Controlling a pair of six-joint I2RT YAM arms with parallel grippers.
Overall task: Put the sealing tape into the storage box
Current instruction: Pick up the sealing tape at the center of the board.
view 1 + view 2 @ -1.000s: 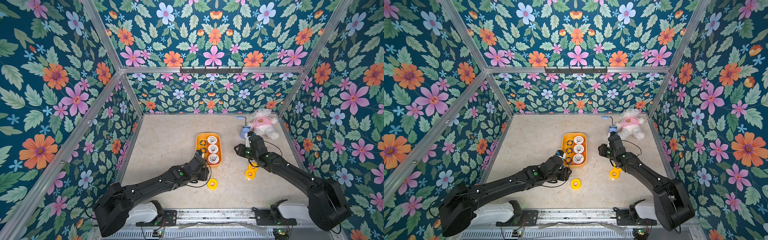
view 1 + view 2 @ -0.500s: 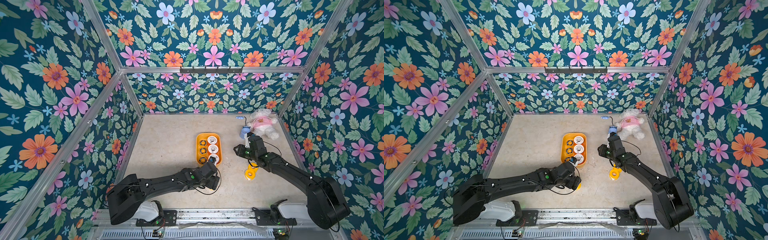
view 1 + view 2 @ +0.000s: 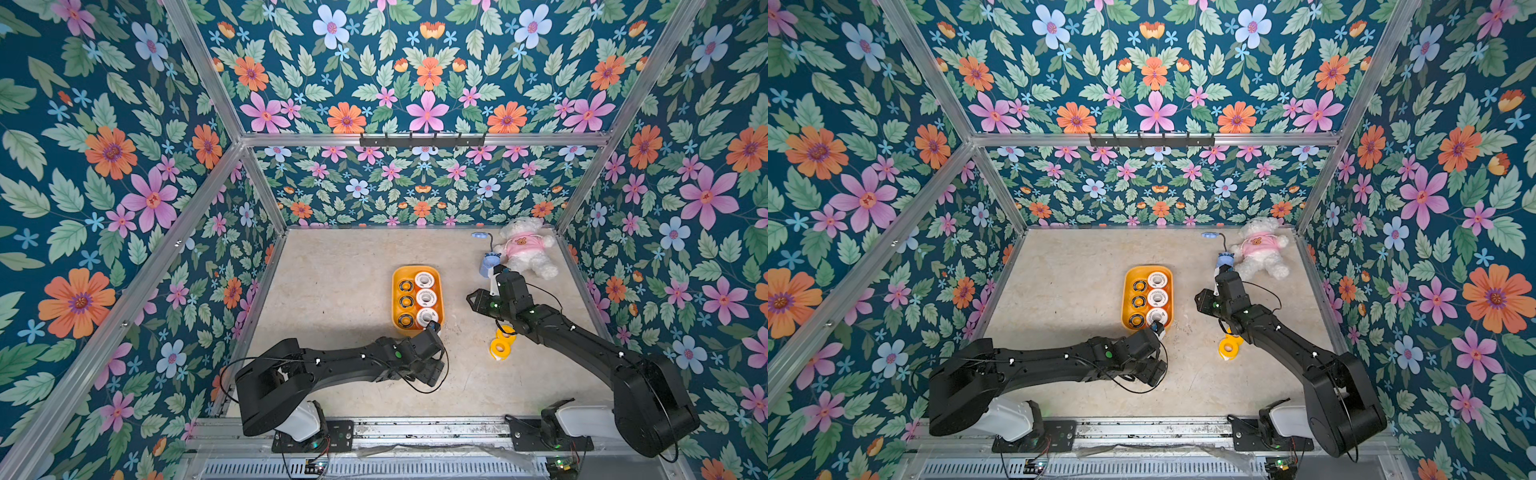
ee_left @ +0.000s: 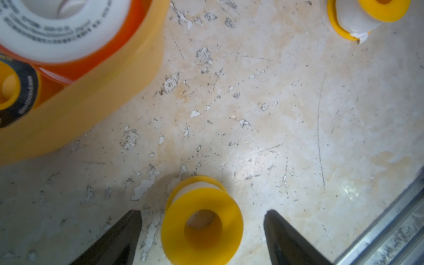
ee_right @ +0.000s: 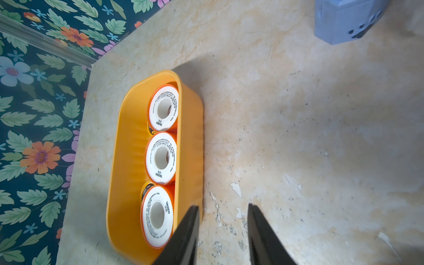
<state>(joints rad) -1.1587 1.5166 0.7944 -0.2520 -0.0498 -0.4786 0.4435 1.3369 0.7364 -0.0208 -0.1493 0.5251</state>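
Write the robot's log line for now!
left gripper: open, astride yellow roll | right gripper: open, empty | storage box: six rolls inside

The desk (image 3: 332, 270) holds the storage box (image 3: 417, 269) in its middle, yellow tape rolls (image 3: 498, 347) nearby and a teddy (image 3: 525, 249) in its far right corner.

Top views look down over the whole table (image 3: 340, 291); close wrist views share the storage box (image 5: 128, 149).
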